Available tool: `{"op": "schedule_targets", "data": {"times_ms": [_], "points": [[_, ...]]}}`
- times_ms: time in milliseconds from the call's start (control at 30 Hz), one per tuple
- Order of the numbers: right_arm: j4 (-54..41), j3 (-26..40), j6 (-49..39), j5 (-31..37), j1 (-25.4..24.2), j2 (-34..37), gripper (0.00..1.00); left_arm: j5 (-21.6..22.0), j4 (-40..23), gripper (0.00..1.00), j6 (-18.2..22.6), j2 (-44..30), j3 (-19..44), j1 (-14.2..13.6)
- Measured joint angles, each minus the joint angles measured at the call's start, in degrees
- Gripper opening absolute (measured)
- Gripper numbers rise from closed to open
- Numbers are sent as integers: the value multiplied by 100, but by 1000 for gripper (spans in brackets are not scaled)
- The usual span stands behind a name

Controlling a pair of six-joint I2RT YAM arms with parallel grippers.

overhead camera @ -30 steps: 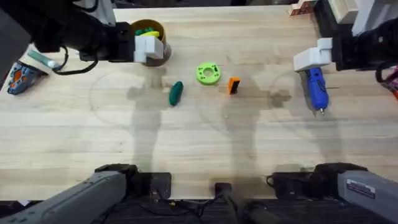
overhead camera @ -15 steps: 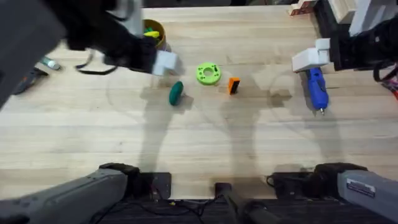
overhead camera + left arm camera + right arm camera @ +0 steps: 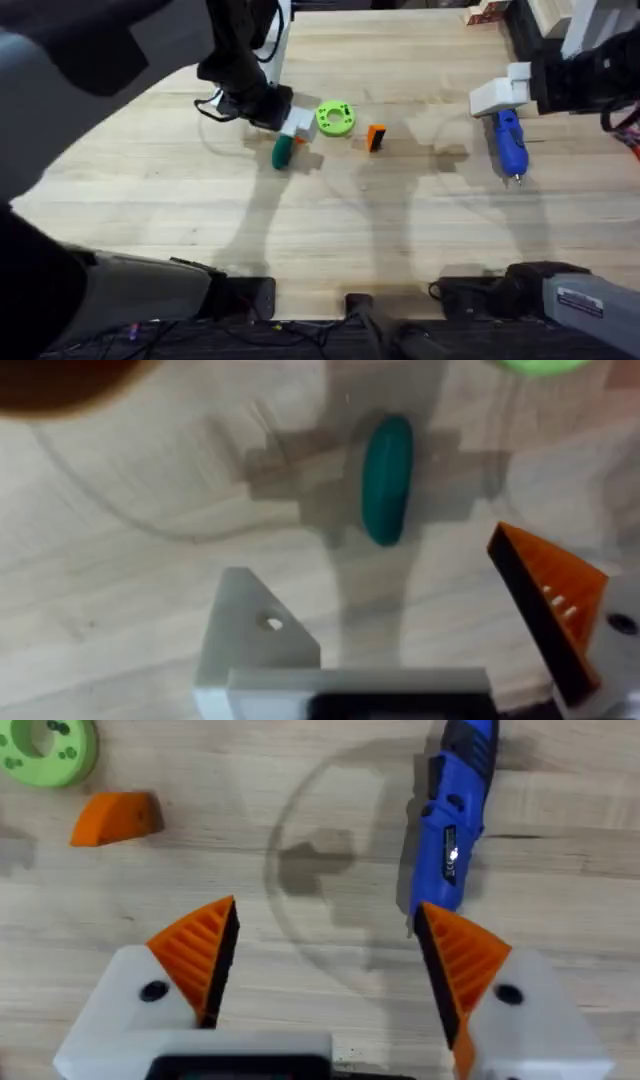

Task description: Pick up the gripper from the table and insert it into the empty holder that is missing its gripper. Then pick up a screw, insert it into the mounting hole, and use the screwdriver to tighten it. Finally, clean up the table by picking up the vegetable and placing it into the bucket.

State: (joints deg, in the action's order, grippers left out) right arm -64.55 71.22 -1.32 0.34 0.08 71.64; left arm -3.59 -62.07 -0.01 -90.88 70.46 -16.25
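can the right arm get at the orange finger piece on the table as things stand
Probably yes. The right gripper is open and holds nothing, and the orange finger piece lies apart from the green ring on bare wood. The screwdriver lies off to the side, not between them.

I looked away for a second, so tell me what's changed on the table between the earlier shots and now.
The left gripper swung from beside the bucket across to the vegetable and now hangs over it, holding nothing. The vegetable, green ring, orange gripper piece, screwdriver and right gripper stayed where they were.
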Motion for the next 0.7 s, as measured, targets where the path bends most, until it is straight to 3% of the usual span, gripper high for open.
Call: {"op": "schedule_targets", "data": {"times_ms": [233, 433, 700], "points": [[-2, 0, 0, 0, 0, 0, 994, 21, 507, 998, 28, -32, -508, -24], [-2, 0, 0, 0, 0, 0, 994, 23, 625, 988, 83, -311, -600, -282], [-2, 0, 0, 0, 0, 0, 993, 39, 876, 845, 114, -855, -606, -297]]}}
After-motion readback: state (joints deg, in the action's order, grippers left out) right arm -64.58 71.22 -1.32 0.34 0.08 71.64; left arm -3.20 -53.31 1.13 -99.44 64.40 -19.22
